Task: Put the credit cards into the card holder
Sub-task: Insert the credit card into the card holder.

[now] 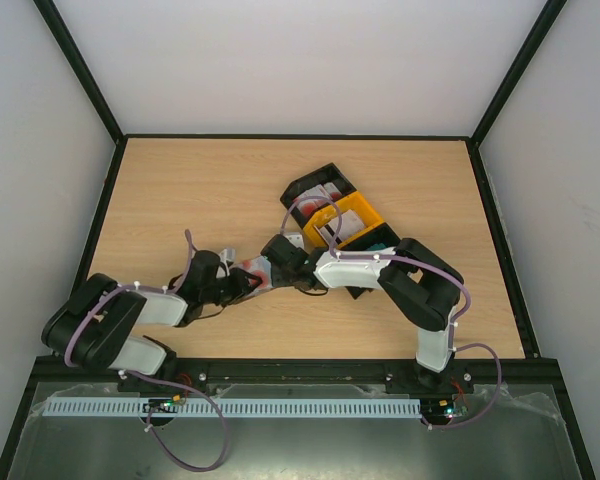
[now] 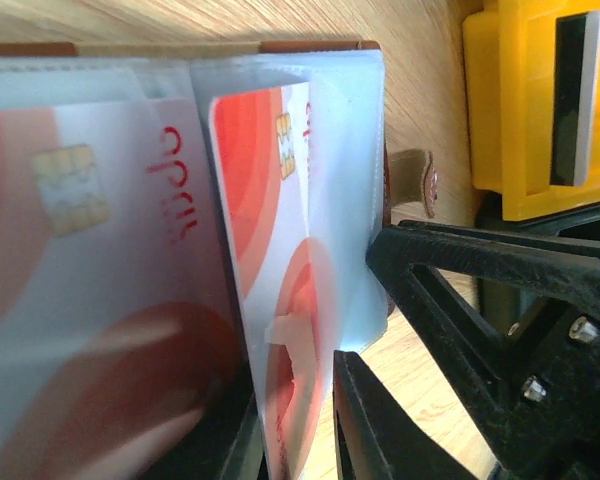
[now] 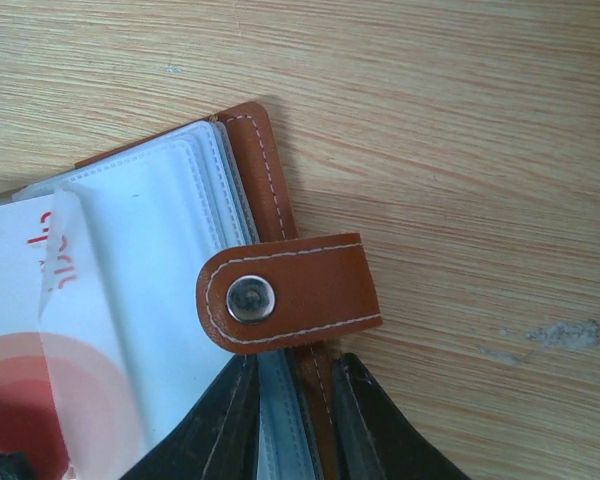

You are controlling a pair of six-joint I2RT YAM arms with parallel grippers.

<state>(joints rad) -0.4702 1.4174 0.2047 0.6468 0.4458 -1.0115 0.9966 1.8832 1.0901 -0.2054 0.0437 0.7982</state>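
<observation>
Left gripper (image 2: 298,425): jaws narrow, flanking a red-and-white credit card (image 2: 265,230). Can't tell if it's pinching or just clear. The card sits in a clear sleeve of the card holder (image 3: 260,170), just ahead. Red print on the neighbouring card (image 2: 100,300) reads roughly "opus". Right gripper (image 3: 292,425) is clamped on the holder's edge, snap tab (image 3: 290,292) at its fingertips. Yellow bin (image 2: 525,110) beyond.

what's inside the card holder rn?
Two red-and-white cards show among the card holder's clear sleeves. Sleeves stacked underneath are covered, so their contents can't be seen.

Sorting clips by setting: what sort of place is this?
Probably a lab robot cell: white panels enclose a wooden table, with a left arm and right arm bolted at its near edge.
</observation>
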